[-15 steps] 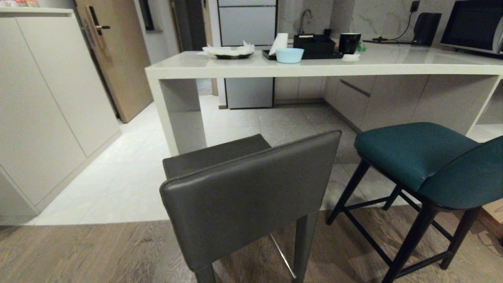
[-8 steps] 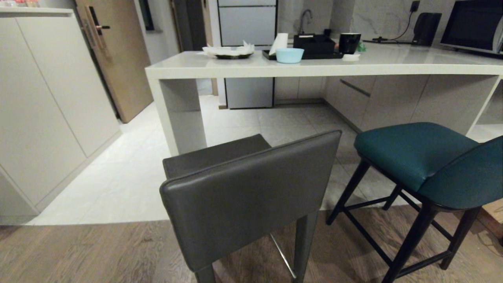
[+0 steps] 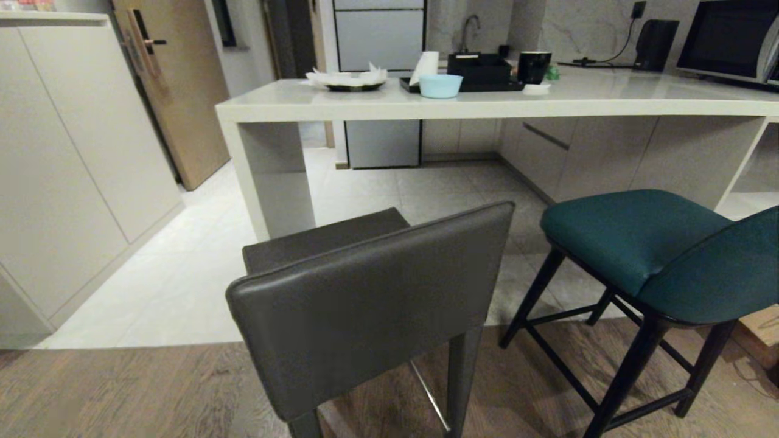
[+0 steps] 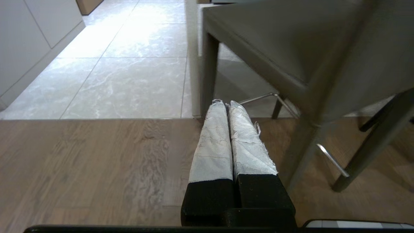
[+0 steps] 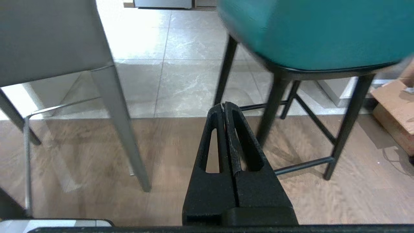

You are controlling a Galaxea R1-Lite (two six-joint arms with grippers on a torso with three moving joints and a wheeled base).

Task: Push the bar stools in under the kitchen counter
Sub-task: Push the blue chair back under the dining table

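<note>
Grey stool [image 3: 371, 304] stands ahead of the left end effector [image 4: 226, 103], teal stool [image 3: 657, 255] ahead of the right end effector [image 5: 224, 105]; both are closed and empty, and the worktop [image 3: 426, 109] edge lies beyond.

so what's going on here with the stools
A robot faces two bar stools, a dark grey stool and a teal stool, both standing out from the kitchen counter, not tucked under it. Nothing is being handled: the left end effector and the right end effector are both shut and empty, held low over the wooden floor just short of the stools' legs.
</note>
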